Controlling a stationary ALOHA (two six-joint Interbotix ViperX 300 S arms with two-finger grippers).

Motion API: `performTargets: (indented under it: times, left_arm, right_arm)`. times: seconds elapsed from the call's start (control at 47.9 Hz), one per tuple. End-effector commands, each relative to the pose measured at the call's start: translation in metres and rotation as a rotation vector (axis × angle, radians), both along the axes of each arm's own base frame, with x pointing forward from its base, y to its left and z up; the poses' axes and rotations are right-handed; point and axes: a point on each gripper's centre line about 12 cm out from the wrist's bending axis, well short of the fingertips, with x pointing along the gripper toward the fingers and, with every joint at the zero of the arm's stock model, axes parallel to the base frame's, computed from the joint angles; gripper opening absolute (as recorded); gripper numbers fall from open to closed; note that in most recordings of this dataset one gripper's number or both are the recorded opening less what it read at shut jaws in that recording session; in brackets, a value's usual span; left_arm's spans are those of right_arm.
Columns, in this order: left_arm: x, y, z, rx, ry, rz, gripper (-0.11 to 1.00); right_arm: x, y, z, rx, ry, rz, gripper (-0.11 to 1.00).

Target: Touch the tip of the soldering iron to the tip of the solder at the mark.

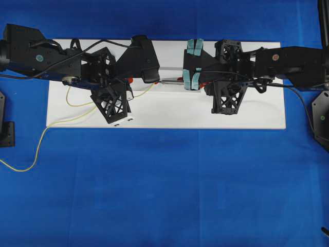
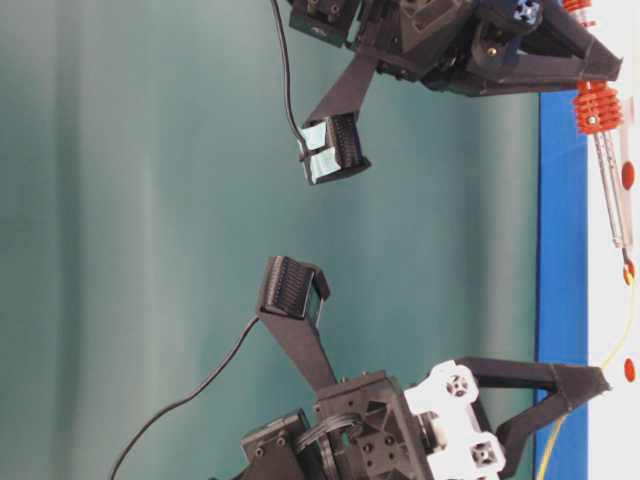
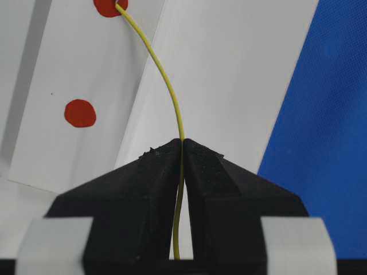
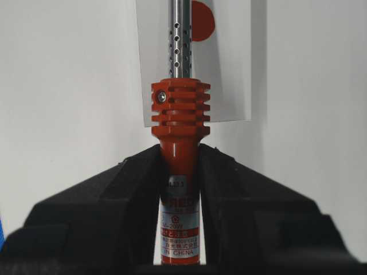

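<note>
Solder (image 3: 166, 86) is pinched tight in the left claw (image 3: 182, 150). The thin yellow wire runs up toward 11 o'clock in the left wrist view, and its tip sits on a red dot (image 3: 109, 6) at the top edge. A second red dot (image 3: 79, 113) lies apart from the wire, at 9 o'clock from its middle.

The right claw (image 4: 179, 157) is squeezed on the orange body of the soldering iron (image 4: 179, 114). The silver shaft points straight to 12 o'clock in the right wrist view, past another red dot (image 4: 202, 20). Its tip is out of that picture.

In the table-level view the iron's dark point (image 2: 628, 268) looks to be right at a red dot with the yellow wire just beside it. I cannot tell if they truly touch.

So the step in hand looks like the last one: bringing the two tips together. The next move, I think, is for the left claw to draw the wire back from the iron, with the iron kept still.

From overhead, both arms reach in over the white board (image 1: 169, 116) from 9 and 3 o'clock, claws facing each other.
</note>
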Motion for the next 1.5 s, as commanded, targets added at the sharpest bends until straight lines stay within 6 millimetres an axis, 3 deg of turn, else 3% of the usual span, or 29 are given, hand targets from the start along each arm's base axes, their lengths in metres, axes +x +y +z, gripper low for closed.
performTargets:
  times: [0.0, 0.731, 1.19, 1.482]
  left_arm:
    - [0.005, 0.002, 0.013, 0.004, -0.04, 0.003, 0.02]
    - [0.001, 0.003, 0.02, 0.004, -0.05, 0.009, 0.02]
    - [-0.053, -0.002, 0.06, 0.01, -0.136, 0.013, 0.02]
    - [-0.062, -0.003, 0.059, 0.011, -0.15, 0.013, 0.02]
  right_arm:
    - [0.007, 0.0, 0.012, -0.007, -0.042, 0.005, 0.06]
    - [0.007, -0.001, 0.012, -0.007, -0.042, 0.004, 0.06]
    - [0.009, 0.0, 0.012, -0.008, -0.051, 0.006, 0.06]
    - [0.009, -0.001, 0.016, -0.012, -0.06, 0.006, 0.06]
